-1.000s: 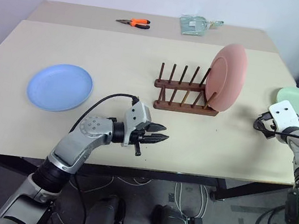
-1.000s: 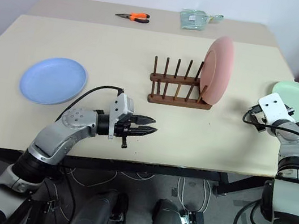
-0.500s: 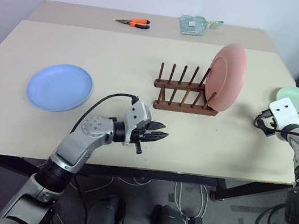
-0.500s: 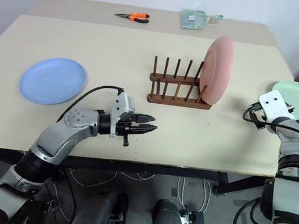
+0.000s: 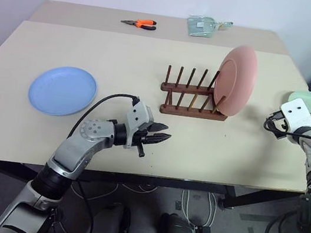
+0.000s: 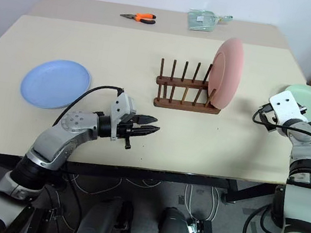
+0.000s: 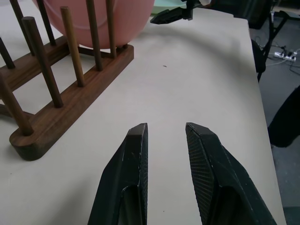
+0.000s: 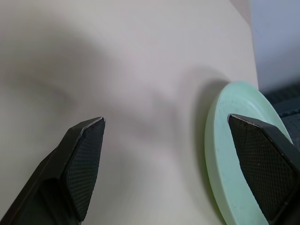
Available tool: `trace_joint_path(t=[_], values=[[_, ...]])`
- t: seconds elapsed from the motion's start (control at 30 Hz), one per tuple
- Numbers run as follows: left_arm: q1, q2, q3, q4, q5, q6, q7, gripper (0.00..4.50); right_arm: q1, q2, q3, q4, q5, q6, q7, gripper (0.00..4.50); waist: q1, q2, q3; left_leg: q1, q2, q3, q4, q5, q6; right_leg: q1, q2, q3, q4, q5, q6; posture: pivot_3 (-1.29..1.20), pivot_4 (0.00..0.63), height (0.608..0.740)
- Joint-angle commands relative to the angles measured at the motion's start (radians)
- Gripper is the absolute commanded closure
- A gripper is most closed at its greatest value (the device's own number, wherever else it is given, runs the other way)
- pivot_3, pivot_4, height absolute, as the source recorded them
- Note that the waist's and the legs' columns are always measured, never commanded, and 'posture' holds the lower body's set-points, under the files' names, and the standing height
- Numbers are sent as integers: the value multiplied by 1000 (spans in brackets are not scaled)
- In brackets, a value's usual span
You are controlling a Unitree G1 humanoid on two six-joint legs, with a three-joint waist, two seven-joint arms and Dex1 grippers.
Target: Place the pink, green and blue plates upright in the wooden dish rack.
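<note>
Standing upright in the rack's [image 5: 194, 96] right-end slot: pink plate [image 5: 236, 79]. Blue plate [image 5: 62, 89] flat, far left. Green plate [image 8: 239, 154] flat at the bench's [image 5: 124, 51] right edge, right hand [image 8: 173, 136] wide open astride its rim. Left hand [image 7: 166, 133] slightly open, empty, near the front edge.

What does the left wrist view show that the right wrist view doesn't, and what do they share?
Left wrist view: the left gripper, fingers slightly apart and empty, the wooden dish rack with the pink plate standing upright at its end, and a black fingertip of the right gripper beyond. Right wrist view: the right gripper wide open, one finger over the green plate lying flat. Shared: the beige table and a sliver of green plate.
</note>
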Motion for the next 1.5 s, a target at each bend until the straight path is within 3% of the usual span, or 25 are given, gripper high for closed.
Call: trace_joint_path(t=[0.03,0.3,0.53,0.77,0.87,1.03,1.1,1.27,1.33,1.5], values=[[4,2,17,-40,-5,-3,5,3222,-26,-17,-22,-37,20,-16,5,243,0,0,0,0,0,0,0,0,0,0,0,0,0,0,0,0,150,740],[4,0,16,-40,-5,-3,9,3222,-24,-36,-11,-61,11,-24,48,243,3,0,0,0,0,0,0,0,0,0,0,0,0,0,0,0,150,740],[3,3,16,-34,-4,-6,7,3222,6,-43,-19,-96,34,53,171,243,0,0,0,0,0,0,0,0,0,0,0,0,0,0,0,0,150,740],[4,3,13,-31,-1,-10,5,3222,-16,-49,0,-55,4,147,150,243,2,0,0,0,0,0,0,0,0,0,-1,0,0,0,0,0,150,740],[9,5,15,-34,2,-12,8,3222,-26,-49,-8,-55,18,193,198,1129,1,0,0,0,0,0,0,0,0,0,-1,0,0,0,0,0,150,740],[22,11,18,-48,2,-11,14,3222,-25,-52,-16,-75,39,231,267,3749,0,0,0,0,0,0,0,0,0,0,-1,0,0,0,0,0,150,740],[26,14,20,-54,1,-9,16,3222,-22,-52,-25,-87,54,238,287,4482,1,0,0,0,0,0,0,0,0,0,-1,0,0,0,0,0,150,740],[29,21,24,-64,-3,-3,22,3222,2,-63,-53,-145,84,234,274,4482,0,0,0,0,0,0,0,0,0,0,-1,0,0,0,0,0,150,740],[34,26,32,-71,-3,-2,27,3222,12,-84,-71,-207,75,190,193,4482,0,0,0,0,0,0,0,0,0,0,-1,0,0,0,0,0,150,740],[39,59,88,-50,-2,-14,39,3222,2,-125,-198,-612,161,194,124,4482,1,8,4,-1,0,0,0,0,0,-2,-2,1,1,0,0,0,150,740]])
